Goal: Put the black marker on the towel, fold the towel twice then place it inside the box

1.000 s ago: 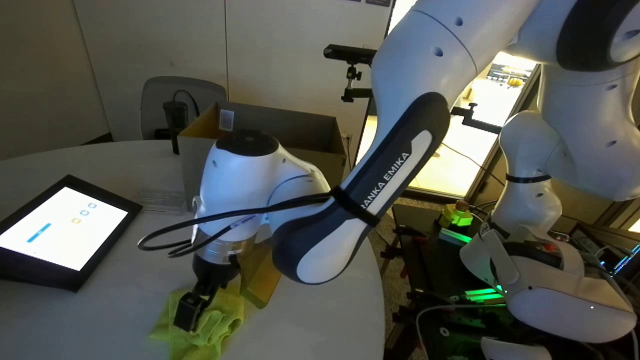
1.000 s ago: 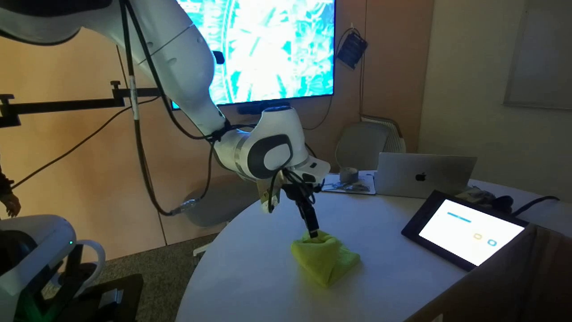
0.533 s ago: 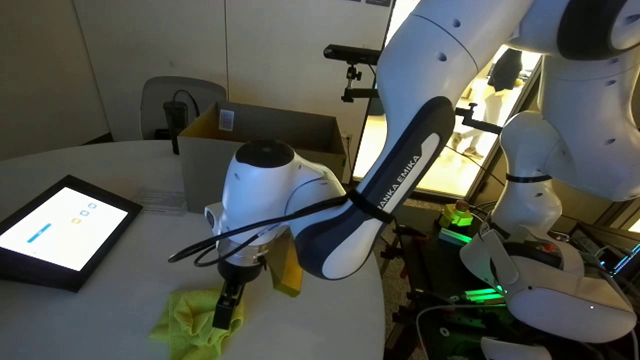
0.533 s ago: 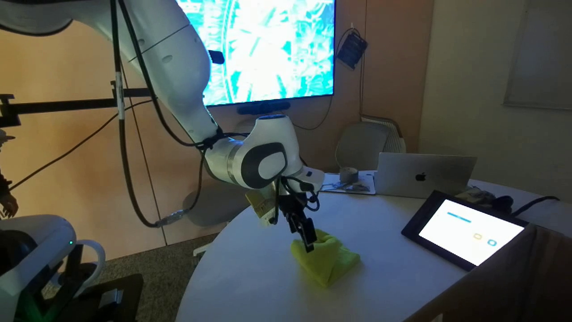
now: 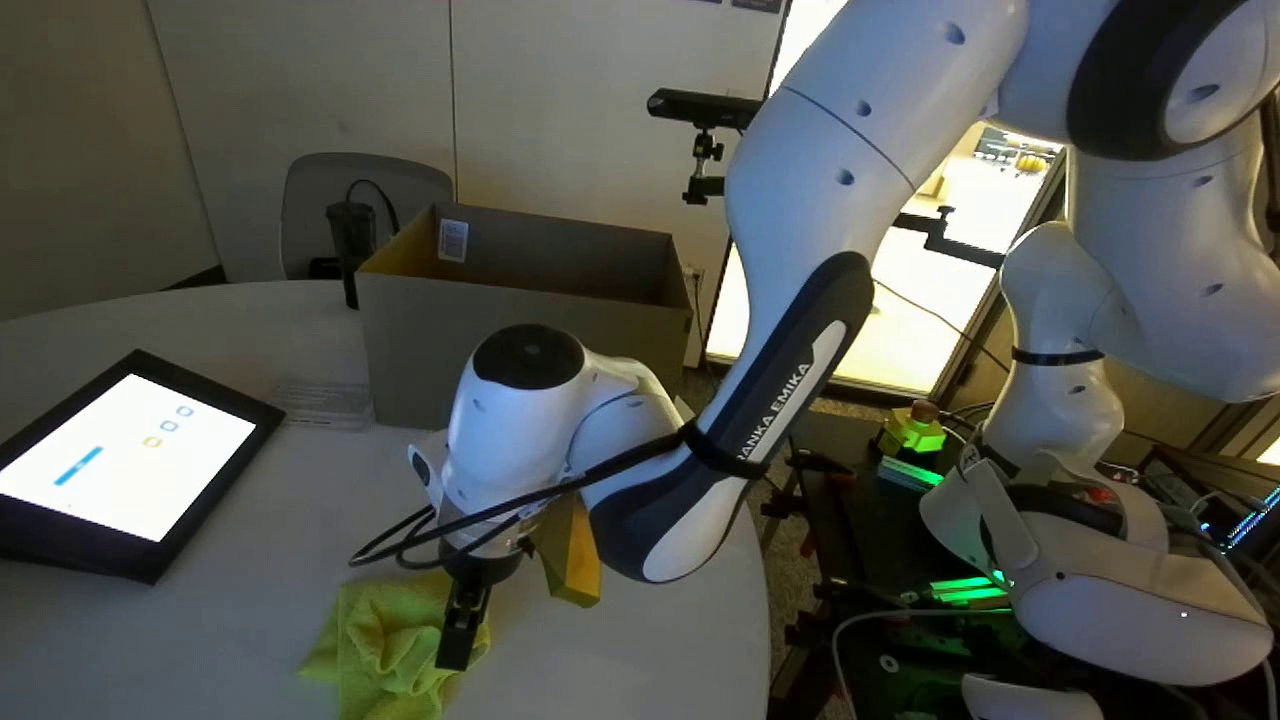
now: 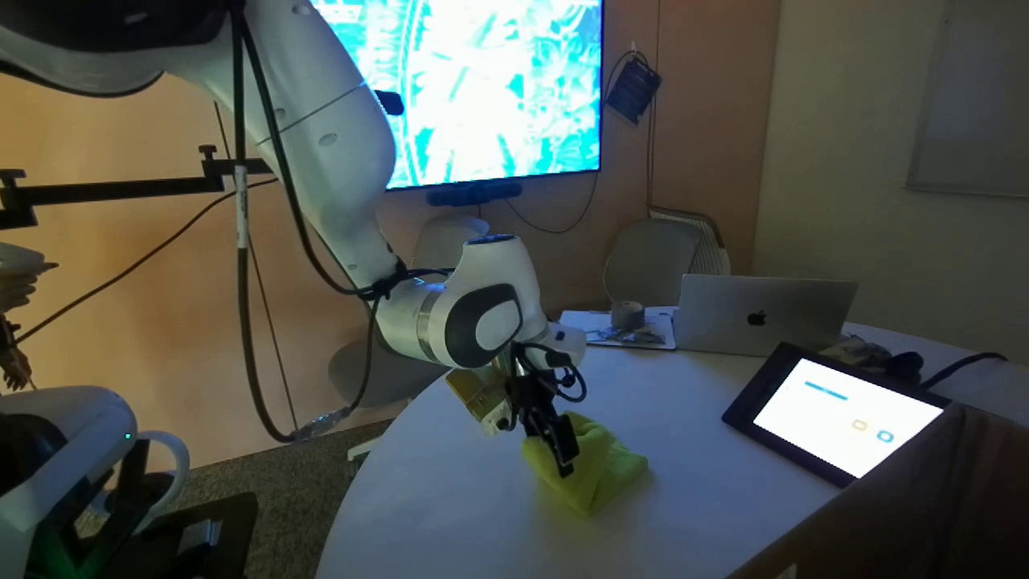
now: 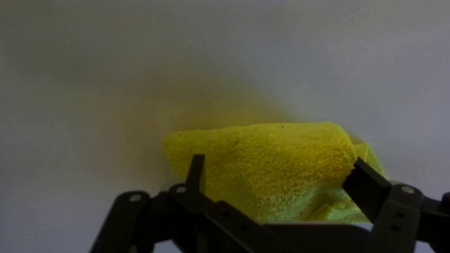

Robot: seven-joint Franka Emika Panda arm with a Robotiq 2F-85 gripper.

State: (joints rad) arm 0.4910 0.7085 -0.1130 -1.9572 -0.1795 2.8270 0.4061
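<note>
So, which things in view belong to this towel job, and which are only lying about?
Belonging to the job:
towel
cardboard box
gripper, open
(black marker: not visible)

Apparently just lying about:
tablet
laptop
grey roll

The rumpled yellow-green cloth towel (image 7: 260, 158) is matt, its pile rough and fluffy in the wrist view. Under it, the white, curve-edged tabletop (image 5: 210, 630) looks smooth, with a soft sheen. In an exterior view, at one o'clock from the towel, the large brown rectangular cardboard box (image 5: 430, 345) is matt and papery; at ten o'clock, the flat, black-framed rectangular tablet (image 5: 130, 460) looks smooth and glassy. The jointed white robot arm (image 5: 800, 200) is smooth, plastic-looking, faintly glossy. The black two-fingered gripper (image 7: 279, 175) looks matt; whether metal or plastic, I cannot tell.
</note>
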